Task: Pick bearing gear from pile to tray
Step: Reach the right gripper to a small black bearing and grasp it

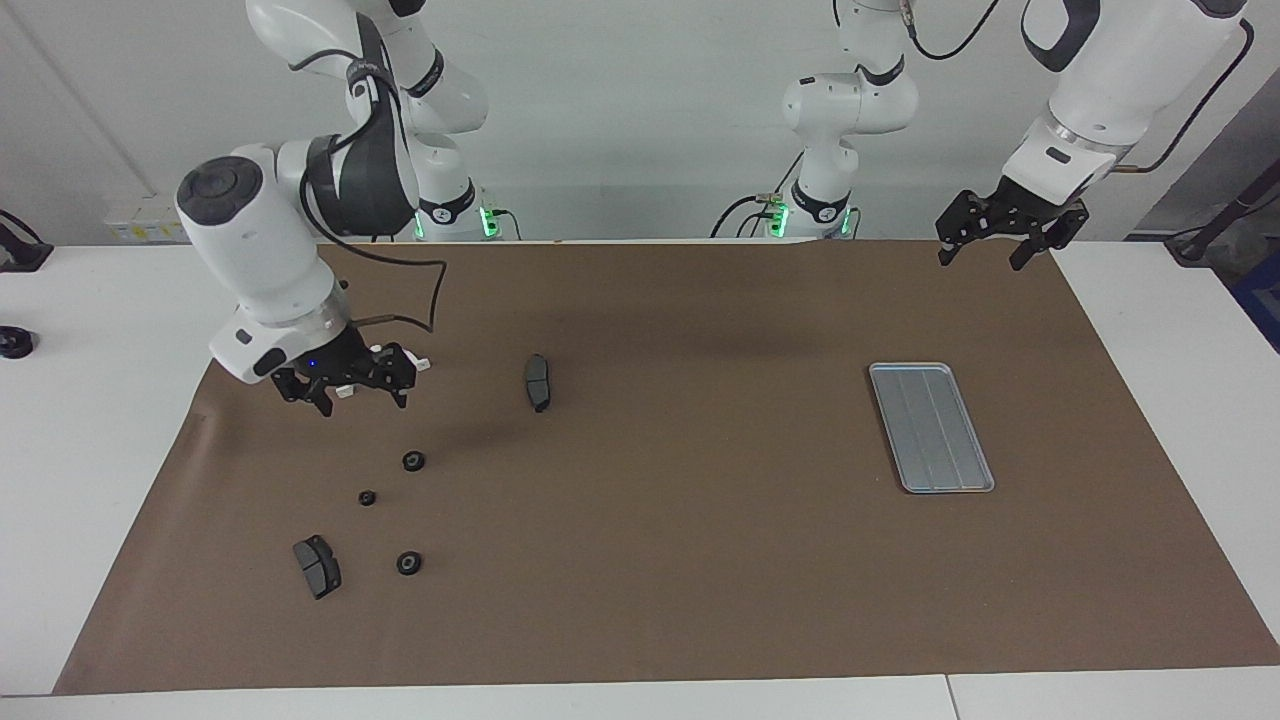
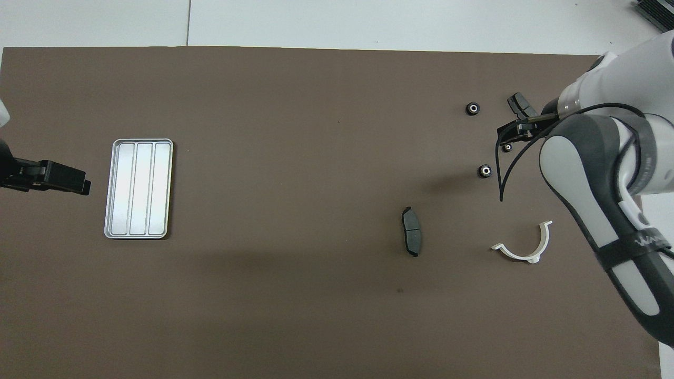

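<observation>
Brown mat (image 1: 700,560) spread over a white table, with the silver-grey tray (image 1: 930,428) lying flat toward the left arm's end, ridges lengthwise and bare from rim to rim: no gear in it yet, nor anything else. Well apart from the tray, toward the right arm's end, the pile lying in a loose scatter of three small black bearing gears: first gear (image 1: 414,461), second gear (image 1: 367,497) and third gear (image 1: 408,563), each resting apart from the others on the mat, so probably open to a clean grasp from above. Among them a dark brake-pad piece (image 1: 317,567) near the third gear, and a second brake-pad piece (image 1: 538,382) on the tray's side of the scatter, though nowhere near the tray itself. White half-ring bracket (image 2: 524,246) also on the mat, open side up in the overhead view. Right gripper (image 1: 362,400) hanging in the air over the mat close by the bracket and just short of the first gear, fingers spread wide and holding nothing, seemingly poised for a drop onto a gear. Left gripper (image 1: 982,255) raised over the mat's edge at the tray's end of the table, fingers parted and empty, waiting, seemingly parked there to leave the tray unobstructed for a delivery.
</observation>
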